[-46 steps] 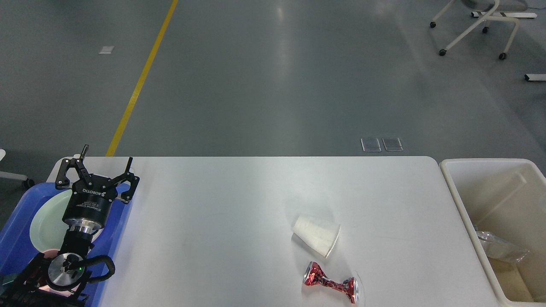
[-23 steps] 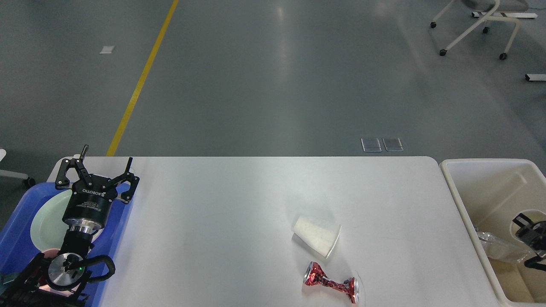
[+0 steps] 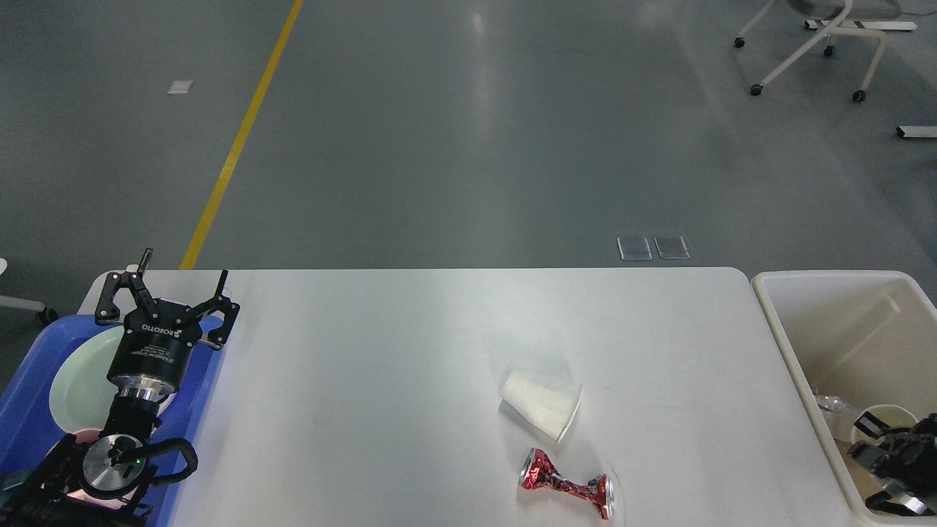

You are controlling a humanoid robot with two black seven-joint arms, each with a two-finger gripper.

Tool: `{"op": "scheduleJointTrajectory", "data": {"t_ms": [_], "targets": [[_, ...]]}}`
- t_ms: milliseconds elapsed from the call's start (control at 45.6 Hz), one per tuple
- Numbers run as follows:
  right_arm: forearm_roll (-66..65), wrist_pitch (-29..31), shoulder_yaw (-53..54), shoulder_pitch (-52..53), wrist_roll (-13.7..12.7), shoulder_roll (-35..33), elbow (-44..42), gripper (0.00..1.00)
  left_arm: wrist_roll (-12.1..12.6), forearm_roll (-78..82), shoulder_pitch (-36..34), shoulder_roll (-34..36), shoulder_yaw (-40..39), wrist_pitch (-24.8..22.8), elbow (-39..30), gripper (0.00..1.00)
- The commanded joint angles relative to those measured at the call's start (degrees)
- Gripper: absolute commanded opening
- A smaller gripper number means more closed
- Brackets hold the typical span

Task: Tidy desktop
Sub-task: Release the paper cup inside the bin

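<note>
Head view: at eight o'clock the left gripper [image 3: 181, 272] hangs with fingers spread over the blue tray [image 3: 29, 380]. The desktop [image 3: 381, 366] fills the centre, carrying a tipped paper cup [image 3: 543, 402] and crushed red can [image 3: 567, 487] at five o'clock. At four o'clock, the right gripper [image 3: 871, 432] sits in the cream bin [image 3: 798, 344] around a white cup [image 3: 889, 415]; its grip I cannot tell.

Bright, even light; sharp; floor glare.

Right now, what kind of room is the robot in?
Probably a robot lab or workshop: a wide grey floor with a yellow line, a wheeled chair, and a desktop set with a cup, a crushed can and a bin.
</note>
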Motion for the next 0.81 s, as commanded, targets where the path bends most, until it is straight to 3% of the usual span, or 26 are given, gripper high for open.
{"op": "scheduleJointTrajectory", "data": {"t_ms": [0, 66, 131, 614, 789], "targets": [[-0.04, -0.7, 0.19, 0.76, 0.09, -0.83, 0.12, 0.48, 0.07, 0.0, 0.0, 0.01, 0.0, 0.0, 0.0, 0.96], [-0.48, -1.14, 0.27, 0.67, 0.27, -1.01, 0.12, 0.84, 0.07, 0.0, 0.0, 0.01, 0.0, 0.0, 0.0, 0.96], [-0.56, -1.32, 0.19, 0.76, 0.27, -0.83, 0.47, 0.99, -0.02, 0.0, 0.0, 0.01, 0.0, 0.0, 0.0, 0.96], [-0.74, -0.44, 0.01, 3.48, 0.62, -1.97, 1.88, 1.0, -0.02, 0.0, 0.0, 0.01, 0.0, 0.0, 0.0, 0.96], [-5.65, 4.56, -0.6, 8.92, 0.71, -5.4, 5.74, 1.0, -0.02, 0.0, 0.0, 0.01, 0.0, 0.0, 0.0, 0.96]]}}
